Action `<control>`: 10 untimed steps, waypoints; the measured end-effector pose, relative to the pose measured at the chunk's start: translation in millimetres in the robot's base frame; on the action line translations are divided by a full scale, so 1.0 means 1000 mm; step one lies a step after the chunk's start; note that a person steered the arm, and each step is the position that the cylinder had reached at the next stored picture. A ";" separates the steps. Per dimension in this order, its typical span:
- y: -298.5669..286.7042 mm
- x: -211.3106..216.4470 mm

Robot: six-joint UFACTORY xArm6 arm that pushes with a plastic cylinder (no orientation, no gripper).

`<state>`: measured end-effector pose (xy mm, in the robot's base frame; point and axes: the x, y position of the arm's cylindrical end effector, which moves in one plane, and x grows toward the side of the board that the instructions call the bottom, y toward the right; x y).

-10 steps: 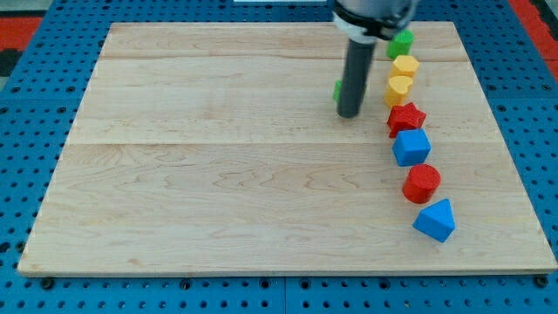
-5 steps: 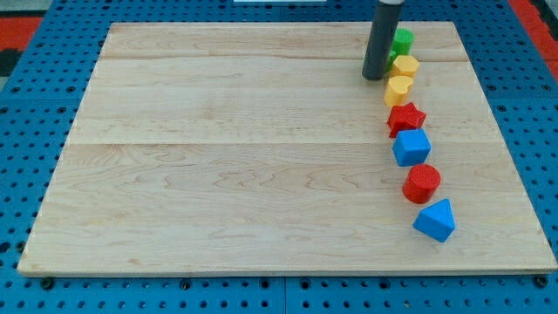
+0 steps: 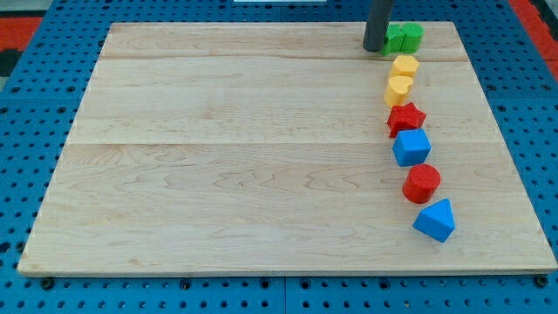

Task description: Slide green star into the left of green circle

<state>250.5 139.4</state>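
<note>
The green star [image 3: 395,38] lies near the board's top right edge. It touches the left side of the green circle [image 3: 412,36]. My tip [image 3: 374,48] stands right against the star's left side. The rod hides part of the star's left edge.
Below the green pair, a column of blocks runs down the view's right: a yellow block [image 3: 404,64], another yellow block [image 3: 399,88], a red star [image 3: 405,117], a blue cube [image 3: 411,146], a red cylinder [image 3: 422,182] and a blue block [image 3: 435,220]. The wooden board [image 3: 218,157] lies on a blue pegboard.
My tip moved up and to the right, pushing the green star up to the green circle's left side. The circle shifted slightly to the right.
</note>
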 end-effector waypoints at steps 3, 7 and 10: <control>0.000 -0.047; 0.000 -0.054; 0.021 -0.059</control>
